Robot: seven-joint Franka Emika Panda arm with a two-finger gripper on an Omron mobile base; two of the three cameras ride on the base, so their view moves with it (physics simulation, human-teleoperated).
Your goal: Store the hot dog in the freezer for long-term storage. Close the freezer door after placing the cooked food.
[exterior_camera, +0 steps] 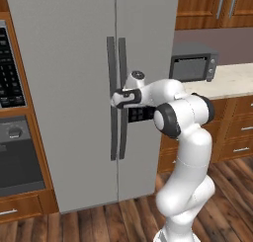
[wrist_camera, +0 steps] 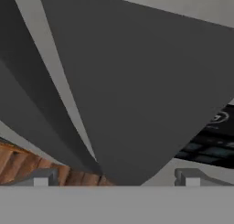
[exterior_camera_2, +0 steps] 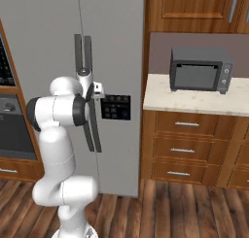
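The freezer (exterior_camera: 64, 88) (exterior_camera_2: 44, 38) stands with both grey doors closed. Its narrower freezer door (exterior_camera: 148, 48) (exterior_camera_2: 114, 47) carries a black panel (exterior_camera: 137, 113) (exterior_camera_2: 115, 107) and a long dark bar handle (exterior_camera: 122, 63) (exterior_camera_2: 88, 52) (wrist_camera: 137, 90). My gripper (exterior_camera: 114, 99) (exterior_camera_2: 89, 93) (wrist_camera: 114, 177) is open at mid-height of that handle. In the hand view the bar partly fills the gap between the two fingertips (wrist_camera: 41, 177), which stand on either side of it. The wider door's handle (exterior_camera: 111, 63) (wrist_camera: 18, 95) runs just beside. The hot dog is out of view.
A black-fronted oven (exterior_camera: 12, 152) is built in to the left of the fridge. On the right, a pale counter (exterior_camera_2: 194, 101) over wooden drawers (exterior_camera_2: 185, 149) holds a dark toaster oven (exterior_camera: 192, 63) (exterior_camera_2: 199, 69). Wood floor (exterior_camera_2: 185, 208) lies in front.
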